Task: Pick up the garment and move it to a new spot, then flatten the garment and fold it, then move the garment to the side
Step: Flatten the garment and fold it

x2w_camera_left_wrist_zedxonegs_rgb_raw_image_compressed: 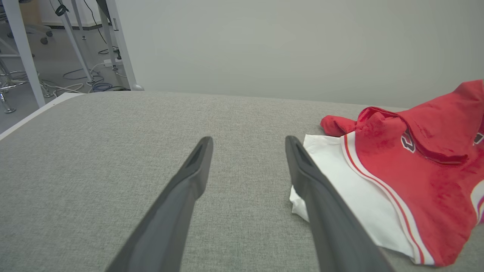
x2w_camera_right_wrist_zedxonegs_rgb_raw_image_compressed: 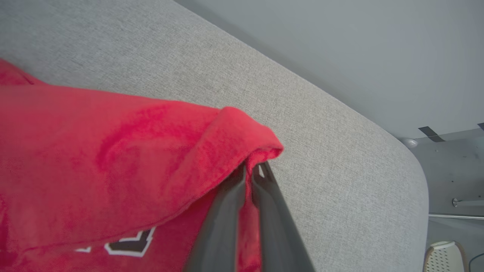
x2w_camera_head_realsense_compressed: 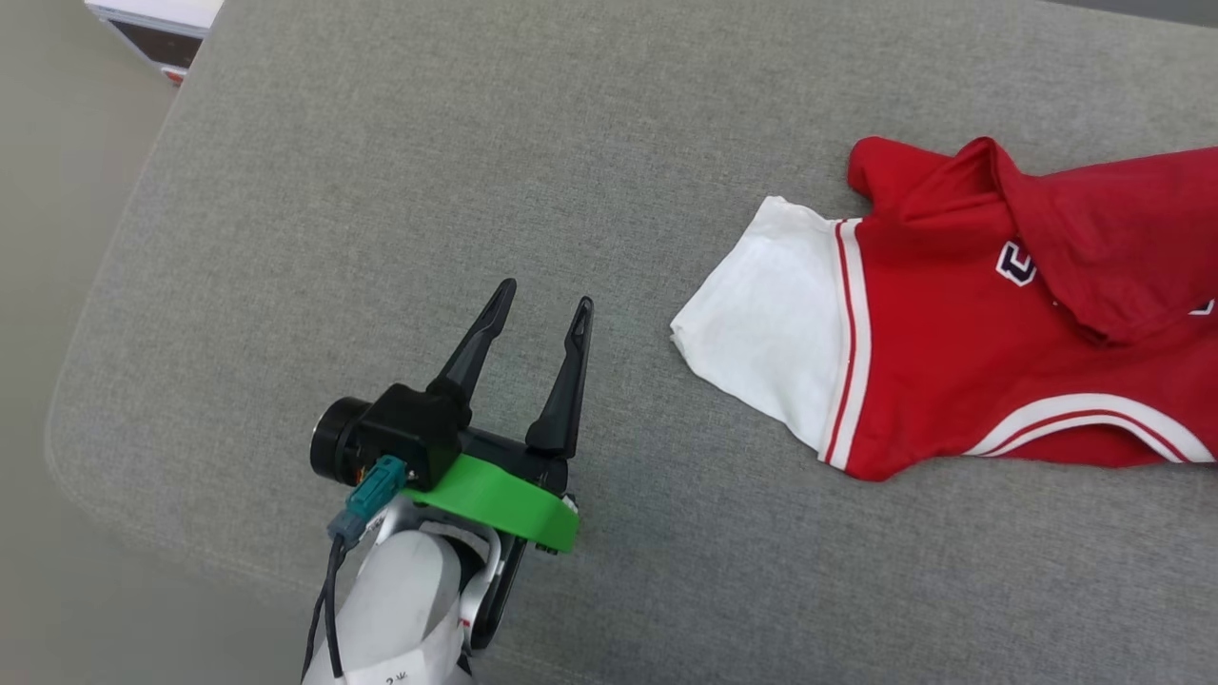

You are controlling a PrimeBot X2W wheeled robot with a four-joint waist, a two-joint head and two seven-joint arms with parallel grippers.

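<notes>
Red garment [x2w_camera_head_realsense_compressed: 952, 381] cut off rightward; right claw [x2w_camera_right_wrist_zedxonegs_rgb_raw_image_compressed: 252, 172] seemingly pinches hem.

Open grey cushion [x2w_camera_head_realsense_compressed: 333, 190] left; garment [x2w_camera_head_realsense_compressed: 952, 381] covers right side.

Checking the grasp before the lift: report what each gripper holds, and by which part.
The right gripper is shut on the garment, pinching a folded red edge. The left gripper is open, holding nothing.
</notes>
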